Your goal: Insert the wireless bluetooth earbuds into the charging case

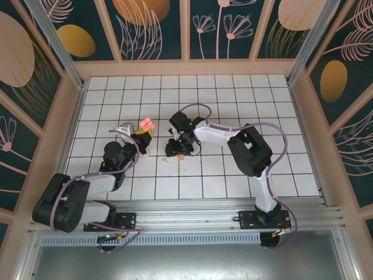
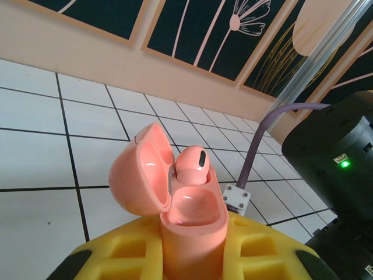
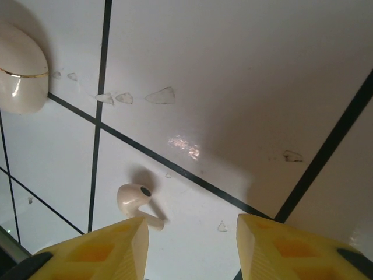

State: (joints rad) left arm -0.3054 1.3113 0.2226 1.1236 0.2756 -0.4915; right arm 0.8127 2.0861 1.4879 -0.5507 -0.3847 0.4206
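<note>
So that its open mouth stays reachable, charging case (image 2: 195,207): clenched in left claw (image 2: 192,252), one earbud (image 2: 192,165) already seated.
Loose earbud (image 3: 135,201): lying on tabletop (image 3: 233,87), ungrasped.
Right claw (image 3: 189,233): released, poised just above it, likely for pickup.

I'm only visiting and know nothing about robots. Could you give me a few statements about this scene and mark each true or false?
1. The glossy salmon-pink plastic charging case has its rounded lid open. True.
2. That case lies flat on the white tiled table. False: the left gripper clamps it upright between yellow fingers.
3. One small pink earbud sits inside the case. True.
4. The right gripper is squeezing an earbud. False: it is open, and a pale curved earbud lies on the table by its fingertips.
</note>
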